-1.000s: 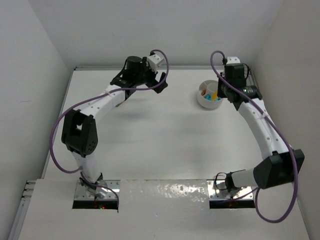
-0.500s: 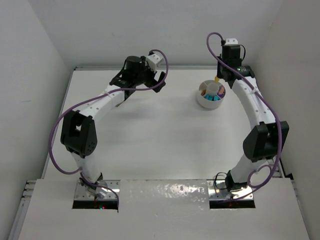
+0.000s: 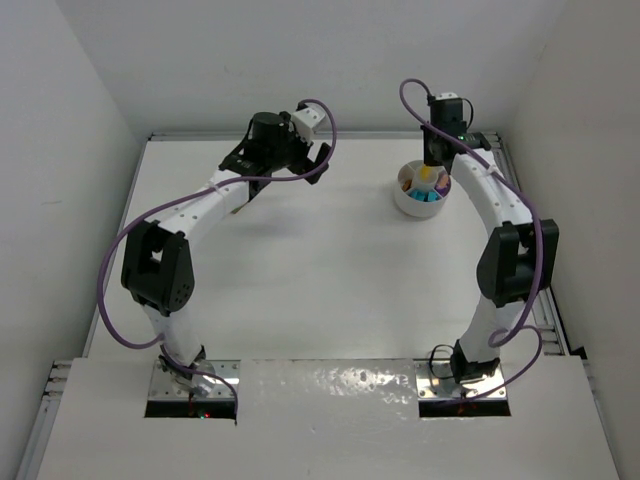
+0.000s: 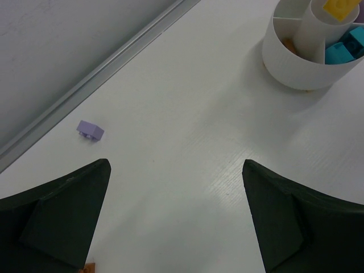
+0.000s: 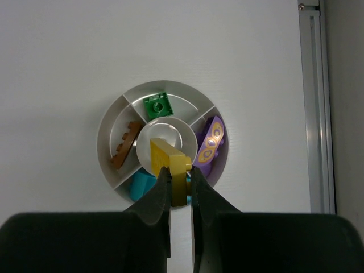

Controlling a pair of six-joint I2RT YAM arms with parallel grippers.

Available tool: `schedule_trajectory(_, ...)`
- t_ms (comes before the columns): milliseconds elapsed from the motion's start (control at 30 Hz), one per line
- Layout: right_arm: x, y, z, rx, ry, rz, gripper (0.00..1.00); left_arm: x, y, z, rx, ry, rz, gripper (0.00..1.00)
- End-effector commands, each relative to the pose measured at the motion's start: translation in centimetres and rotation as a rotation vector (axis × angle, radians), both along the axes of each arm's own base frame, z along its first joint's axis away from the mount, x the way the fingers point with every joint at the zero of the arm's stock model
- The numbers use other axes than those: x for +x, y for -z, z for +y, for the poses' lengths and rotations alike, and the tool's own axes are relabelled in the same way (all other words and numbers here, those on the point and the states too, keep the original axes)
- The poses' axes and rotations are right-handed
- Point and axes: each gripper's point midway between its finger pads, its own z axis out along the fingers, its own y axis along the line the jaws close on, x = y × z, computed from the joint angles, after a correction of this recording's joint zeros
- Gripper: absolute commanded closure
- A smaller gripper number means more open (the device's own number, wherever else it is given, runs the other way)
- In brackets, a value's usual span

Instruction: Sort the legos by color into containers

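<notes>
The round white dish point(image 5: 108, 128) sits at the back right of the table point(image 3: 405, 197), also in the left wrist view point(image 4: 284, 68). My right gripper point(image 5: 180, 177) is shut on a yellow lego point(image 5: 170, 165) and holds it above the dish's centre cup point(image 5: 173, 133). The wedges hold a green lego point(image 5: 158, 106), a brown lego point(image 5: 125, 145), a purple lego point(image 5: 210, 142) and a teal lego point(image 5: 139, 185). My left gripper point(image 4: 176, 187) is open and empty above the table at the back. A loose purple lego point(image 4: 90, 130) lies near the back rail.
A metal rail point(image 4: 114, 60) runs along the back edge and another point(image 5: 314, 102) along the right side. An orange bit point(image 4: 88, 267) shows at the left wrist view's bottom edge. White walls enclose the table.
My right arm has swung left and back, carrying the yellow lego from beside the dish to above its centre. The left arm has not moved.
</notes>
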Motion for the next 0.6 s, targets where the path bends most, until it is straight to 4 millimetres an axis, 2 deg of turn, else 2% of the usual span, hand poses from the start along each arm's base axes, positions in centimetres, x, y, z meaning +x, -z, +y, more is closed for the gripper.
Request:
schedule_trajectory(0, 1.1, 0.8, 0.4, 0.005, -0.011, -0.006, 1.0, -0.3, -2.7, 0.0, -0.013, -0.006, -0.062, 0.0)
schedule_trajectory(100, 1.3, 1.6, 0.3, -0.003, -0.009, 0.009, 1.0, -0.1, -2.5, 0.3, -0.007, -0.021, -0.062, 0.0)
schedule_trajectory(133, 1.4, 2.0, 0.4, -0.001, -0.008, 0.018, 0.96, -0.2, -2.3, 0.3, -0.004, -0.025, -0.057, 0.0)
schedule_trajectory(233, 1.6, 2.7, 0.6, 0.007, -0.013, 0.039, 0.72, 0.3, -1.9, 0.9, 0.003, -0.074, -0.046, 0.0)
schedule_trajectory(267, 1.7, 2.4, 0.7, 0.016, -0.016, 0.036, 0.56, 0.6, -1.6, 1.2, 0.006, -0.094, -0.039, 0.0)
schedule_trajectory(400, 2.1, 1.3, 0.9, 0.023, -0.016, 0.013, 0.38, 1.7, -0.6, 2.2, 0.035, -0.182, -0.016, 0.0)
schedule_trajectory(533, 2.4, -1.0, 1.0, 0.026, -0.027, -0.032, 0.37, 3.2, -0.4, 2.9, 0.038, -0.26, -0.007, 0.0)
schedule_trajectory(567, 2.4, -1.8, 1.1, 0.031, -0.031, -0.048, 0.37, 3.8, 0.5, 3.5, 0.057, -0.293, 0.001, 0.0)
